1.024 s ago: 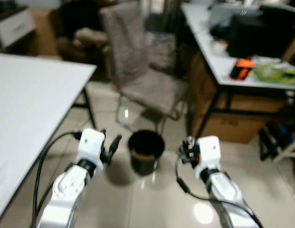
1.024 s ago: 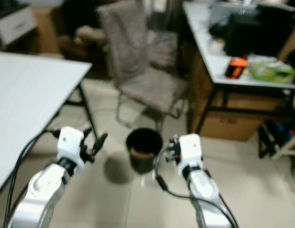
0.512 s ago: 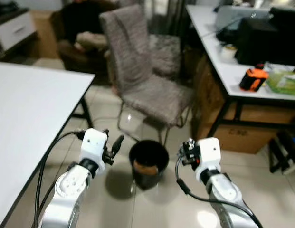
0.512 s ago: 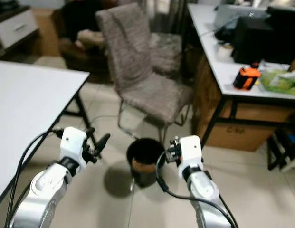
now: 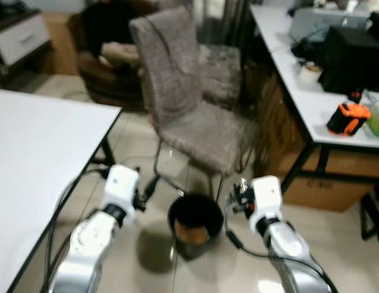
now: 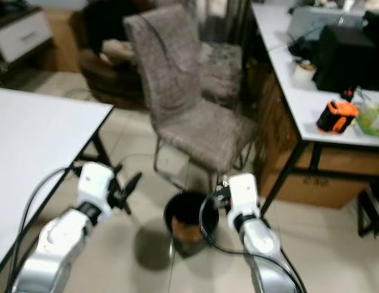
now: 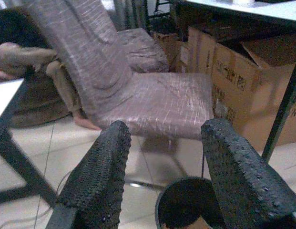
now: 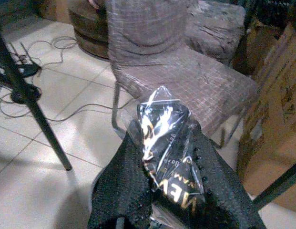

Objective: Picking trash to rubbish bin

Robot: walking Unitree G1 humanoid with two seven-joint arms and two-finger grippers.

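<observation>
- Right wrist view is showing the right gripper clamping a crinkled wrapper; the head views show the bin sitting just beside and below it.
- It should be centring over the bin's mouth before letting go.
- Left gripper is hanging with fingers apart beside the bin.

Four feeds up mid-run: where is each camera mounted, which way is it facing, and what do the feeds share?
Left eye, right eye: head stereo pair, looking forward and down at the bin and grey chair; both silver arms show, left gripper and right gripper.
Left wrist: along its open fingers toward chair and bin.
Right wrist: along its fingers, shut on a shiny wrapper, chair beyond.
Shared: all show the chair.
</observation>
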